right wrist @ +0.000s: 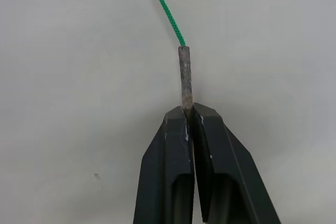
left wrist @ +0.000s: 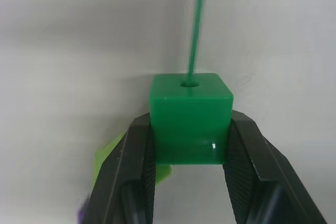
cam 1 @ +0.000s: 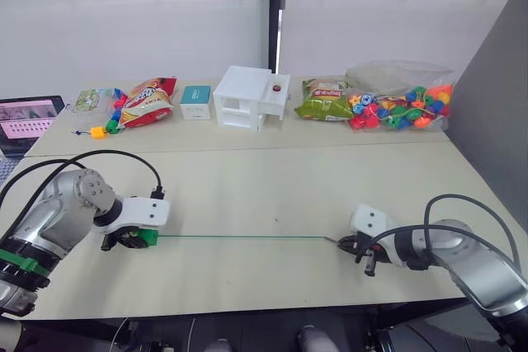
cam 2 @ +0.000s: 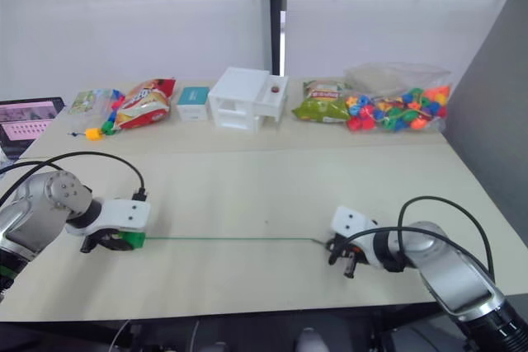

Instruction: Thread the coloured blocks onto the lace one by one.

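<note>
One green block sits between the two fingers of your left gripper, which is closed on its sides, and the lace comes out of the hole in the block's face. From there the lace runs in a straight, tight line across the front part of the table to your right gripper. The jaws of that gripper are pressed together on the stiff dark tip of the lace, and most of the tip stands out beyond the fingers. In the left wrist view you can see a light green shape and a bit of purple just behind the left fingers, but I cannot tell what they are. Both grippers are low, close to the table surface, the left one near the left front edge and the right one near the right front edge. At the far side of the table you see a red snack bag, a small teal box, a white box, a green snack bag and a clear bag of mixed beads. One laptop lies at the far left.
</note>
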